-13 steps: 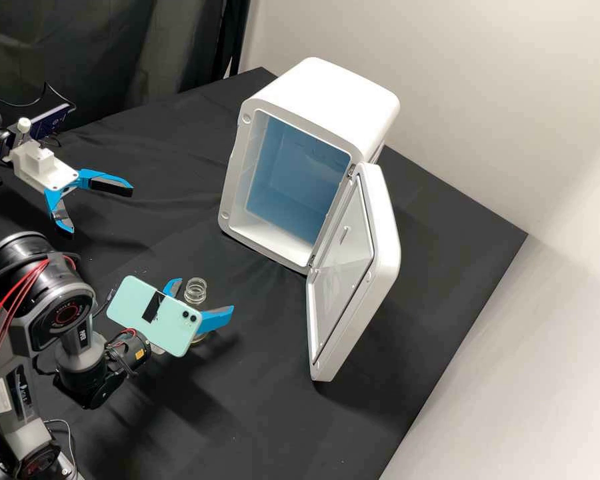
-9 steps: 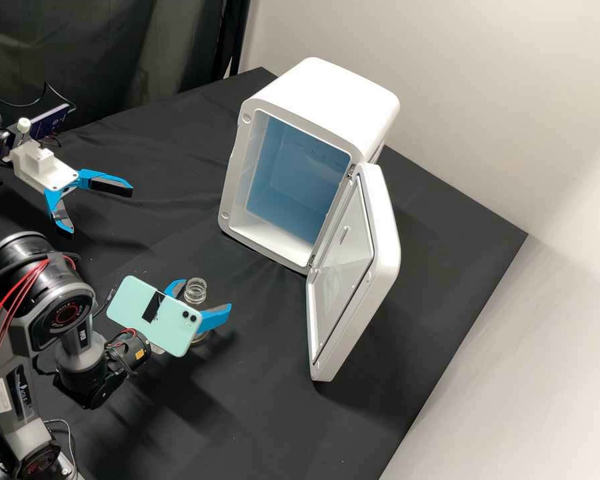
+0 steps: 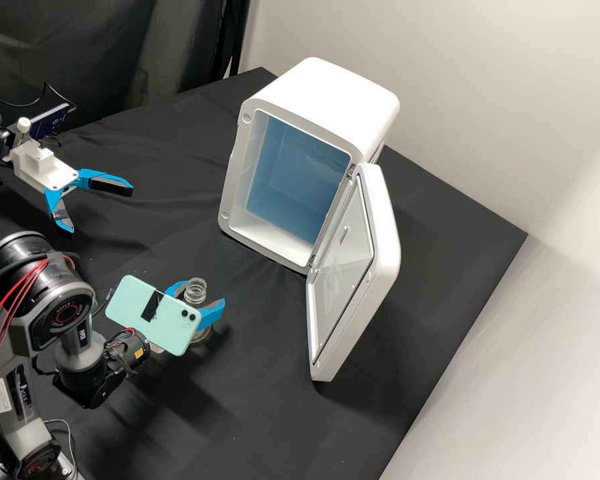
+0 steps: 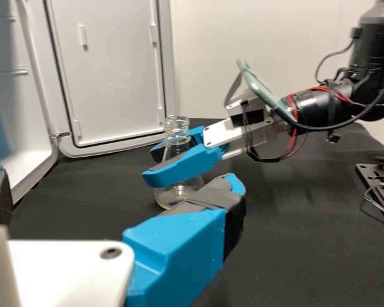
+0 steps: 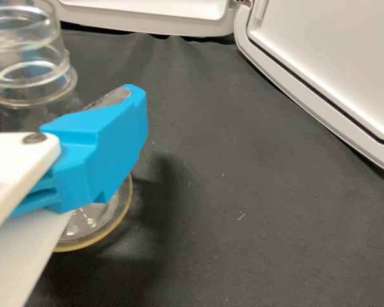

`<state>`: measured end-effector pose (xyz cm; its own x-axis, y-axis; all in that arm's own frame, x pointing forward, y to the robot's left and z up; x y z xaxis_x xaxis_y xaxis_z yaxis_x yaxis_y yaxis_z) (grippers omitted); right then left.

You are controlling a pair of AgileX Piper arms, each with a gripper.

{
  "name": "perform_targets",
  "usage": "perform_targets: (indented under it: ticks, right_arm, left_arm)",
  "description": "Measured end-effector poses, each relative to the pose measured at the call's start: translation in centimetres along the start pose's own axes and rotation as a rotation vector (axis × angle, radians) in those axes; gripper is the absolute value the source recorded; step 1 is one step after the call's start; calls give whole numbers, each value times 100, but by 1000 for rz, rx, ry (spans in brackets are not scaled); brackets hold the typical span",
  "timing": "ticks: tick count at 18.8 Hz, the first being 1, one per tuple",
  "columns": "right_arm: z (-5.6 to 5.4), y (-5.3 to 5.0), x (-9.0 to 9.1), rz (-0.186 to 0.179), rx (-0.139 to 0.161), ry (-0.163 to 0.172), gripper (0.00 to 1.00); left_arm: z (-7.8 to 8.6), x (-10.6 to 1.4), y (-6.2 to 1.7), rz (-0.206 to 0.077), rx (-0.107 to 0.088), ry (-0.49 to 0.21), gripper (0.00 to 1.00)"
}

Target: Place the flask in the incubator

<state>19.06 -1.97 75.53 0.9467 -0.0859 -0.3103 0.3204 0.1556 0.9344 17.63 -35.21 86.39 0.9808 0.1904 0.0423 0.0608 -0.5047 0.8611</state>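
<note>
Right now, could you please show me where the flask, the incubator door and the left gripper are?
flask (image 3: 195,291), high view, on its glass neck.
incubator door (image 3: 343,257), high view, on its inner panel.
left gripper (image 3: 99,212), high view, in the gap midway between its open fingertips.

The left gripper (image 3: 99,210) comes in from the far left edge and hangs above the bench (image 3: 413,220), its white body level and pointing right. Its two blue fingers (image 3: 103,181) are spread wide, one stretched to the right and the other angled down and nearer.

The right arm (image 3: 40,300) stands at the near left corner. Its thick dark grey joint is upright with red cables looped over it, and its slim wrist (image 3: 123,350) reaches out to the right. The right gripper (image 3: 197,300) sits low, just above the bench and nearer than the left gripper, pointing right and slightly far.
</note>
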Motion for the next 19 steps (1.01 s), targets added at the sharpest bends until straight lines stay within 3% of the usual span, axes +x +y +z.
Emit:
perform_targets:
  ticks: [9, 19]
  right_arm:
    - [-23, -15, 4, -4, -1, 6, 0]
    - [-45, -28, 8, -4, 0, 9, 0]
  left_arm:
    - [-146, -55, 38, 22, -6, 76, 100]
    - [-220, -92, 51, 32, -10, 116, 100]
